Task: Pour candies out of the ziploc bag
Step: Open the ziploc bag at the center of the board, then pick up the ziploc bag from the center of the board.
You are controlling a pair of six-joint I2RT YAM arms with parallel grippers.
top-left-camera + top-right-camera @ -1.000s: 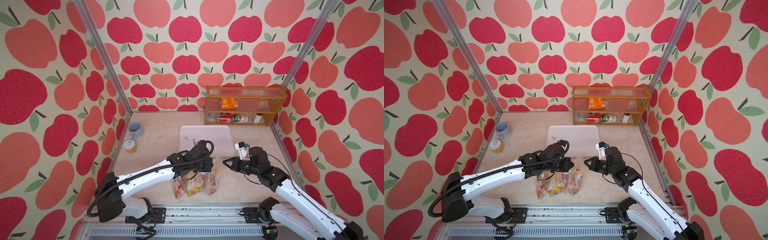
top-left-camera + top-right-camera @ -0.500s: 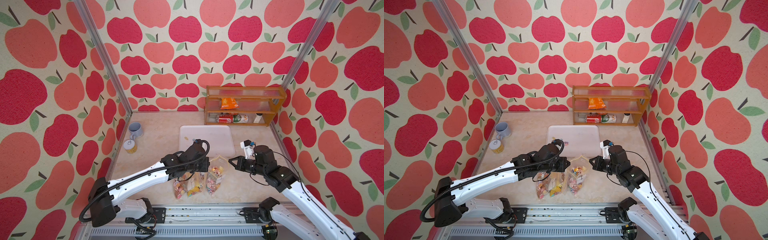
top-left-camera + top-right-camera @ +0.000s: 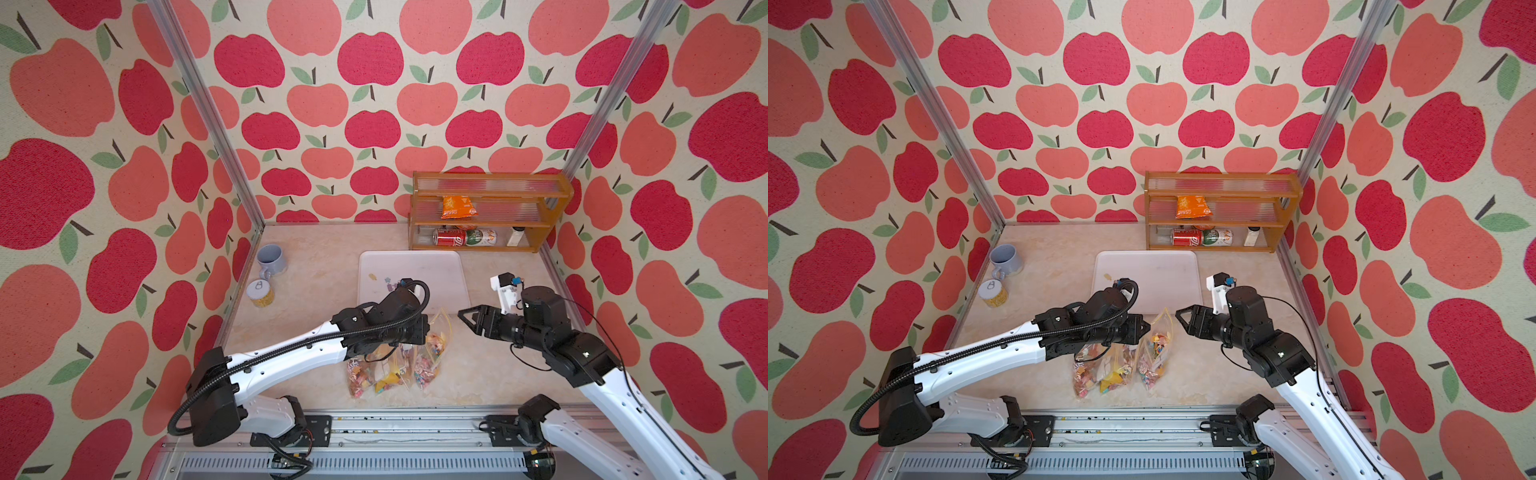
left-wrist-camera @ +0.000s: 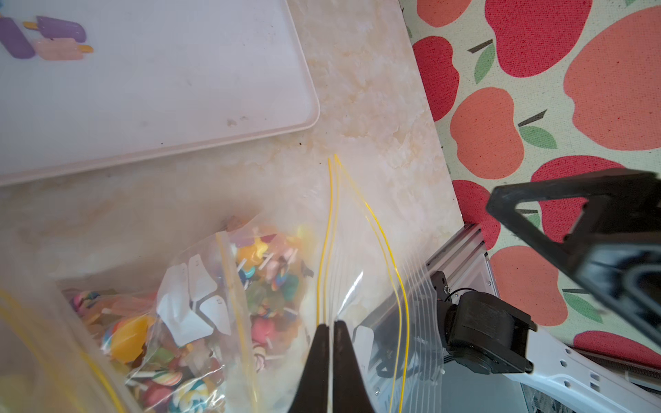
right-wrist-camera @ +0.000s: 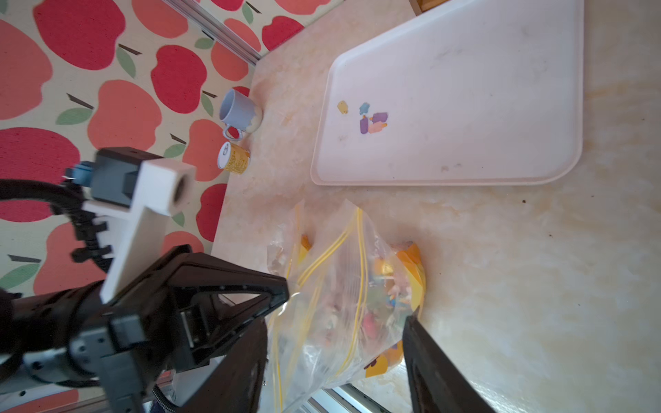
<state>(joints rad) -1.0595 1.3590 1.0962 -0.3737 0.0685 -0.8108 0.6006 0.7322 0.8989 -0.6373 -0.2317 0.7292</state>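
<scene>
**Right hand has let go of the bag's mouth, left hand keeps its side**

In both top views the right hand [image 3: 467, 318] is now off the ziploc bag [image 3: 434, 345]. It is near the bag but apart from it, and its fingers are spread. A second ago it was closed at the bag's upper edge. The left hand [image 3: 1144, 328] has kept the other side of the mouth. I judge that the opening step is finished and that letting go with the left hand comes next.

The bag stands near the middle of the table's [image 3: 324, 266] front edge, just before the tray's near edge, with the candies [image 3: 432, 359] low inside. Two other bags [image 3: 361, 374] lie beside it. The left arm reaches low across the table, and the right forearm points toward the bag.

In the left wrist view the left hand [image 4: 331, 323] is closed, clamped on the thin plastic at the yellow zip lines. These lines bow apart, so the mouth is open.

In the right wrist view the right hand [image 5: 336, 321] is wide open, and the bag [image 5: 339, 286] shows between the fingers. A few candies [image 5: 372, 123] already lie on the tray.
</scene>
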